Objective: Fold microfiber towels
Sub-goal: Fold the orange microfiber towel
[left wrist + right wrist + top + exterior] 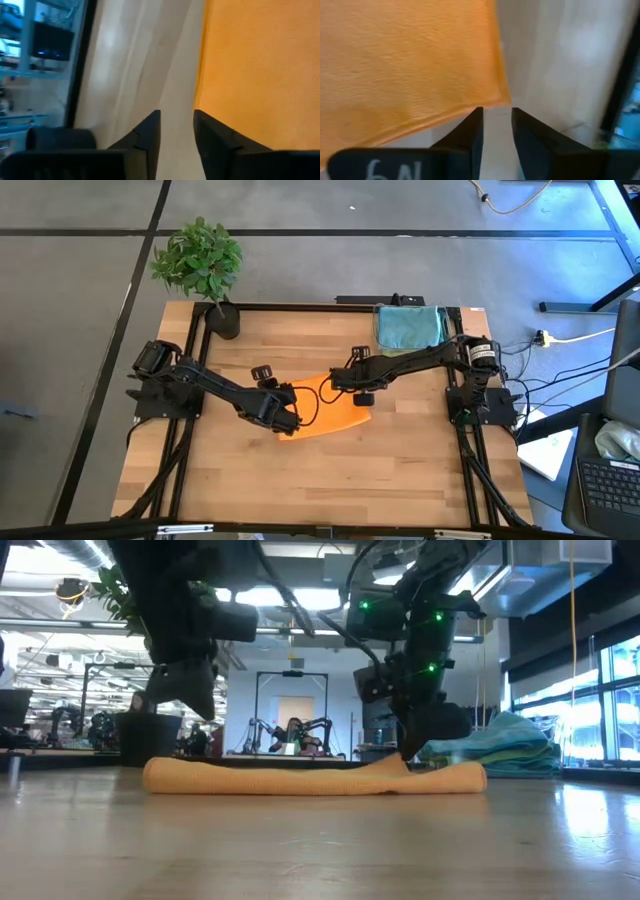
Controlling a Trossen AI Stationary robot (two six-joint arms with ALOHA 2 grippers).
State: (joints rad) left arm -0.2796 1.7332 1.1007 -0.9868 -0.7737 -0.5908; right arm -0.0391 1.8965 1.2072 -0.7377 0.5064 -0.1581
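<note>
Two claws are hovering at the orange towel [330, 408], which is lying folded in the middle of the tabletop [400, 470], with a stack of teal and light blue towels [410, 326] sitting at the far right edge. I am watching the left claw [176, 131] at the towel's left end: its fingers are standing a little apart with bare wood showing between them, pinching nothing, the orange edge just beside one finger. The right claw [496, 129] is sitting at the towel's far right corner, likewise slightly spread and empty, the corner lying just ahead of its tips. From the low camera the towel is reading as a long, low roll resting flat on the wood.

I am judging this cloth to be light, limp and a bit grippy on the wood, so it should be drooping and sliding under its own layers if lifted by one point. For the next fold I would be taking both corners of one short edge, pinching through all layers near the hem.

A potted plant [203, 260] is standing at the far left corner.
</note>
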